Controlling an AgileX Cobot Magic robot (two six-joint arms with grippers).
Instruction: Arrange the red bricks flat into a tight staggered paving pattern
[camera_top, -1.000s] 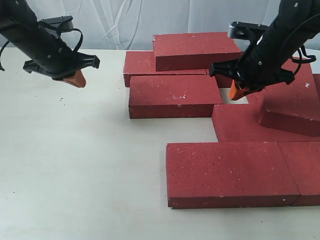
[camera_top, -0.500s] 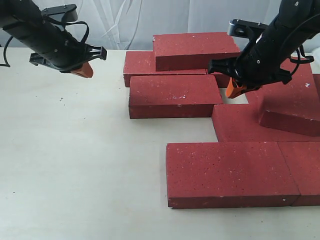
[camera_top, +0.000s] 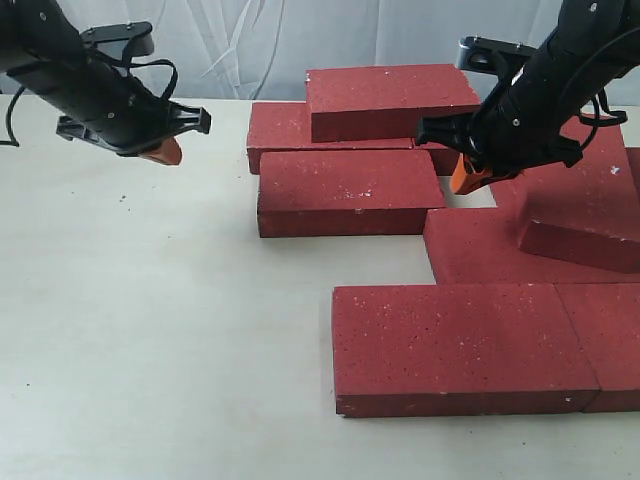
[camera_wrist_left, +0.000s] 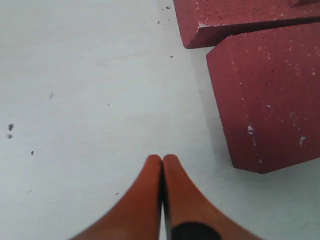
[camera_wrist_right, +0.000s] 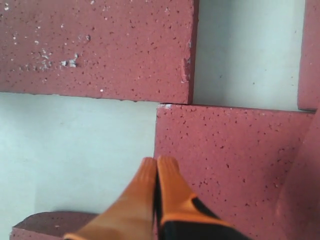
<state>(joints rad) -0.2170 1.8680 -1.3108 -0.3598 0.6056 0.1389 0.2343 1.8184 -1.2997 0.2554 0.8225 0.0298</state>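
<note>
bricks: red bricks (camera_top: 350, 190) sit on the desk's (camera_top: 150, 330) right side, some stacked, gaps open, none budged lately
right fingers (camera_top: 463, 178): pinched together, empty, crept over the middle gap
left fingers (camera_top: 160, 152): closed, empty, drifting above bare desk
upshot: no paving progress yet

Table (camera_top: 150, 330) left lies open; red bricks (camera_top: 350, 190) (some stacked) crowd the right.
</note>
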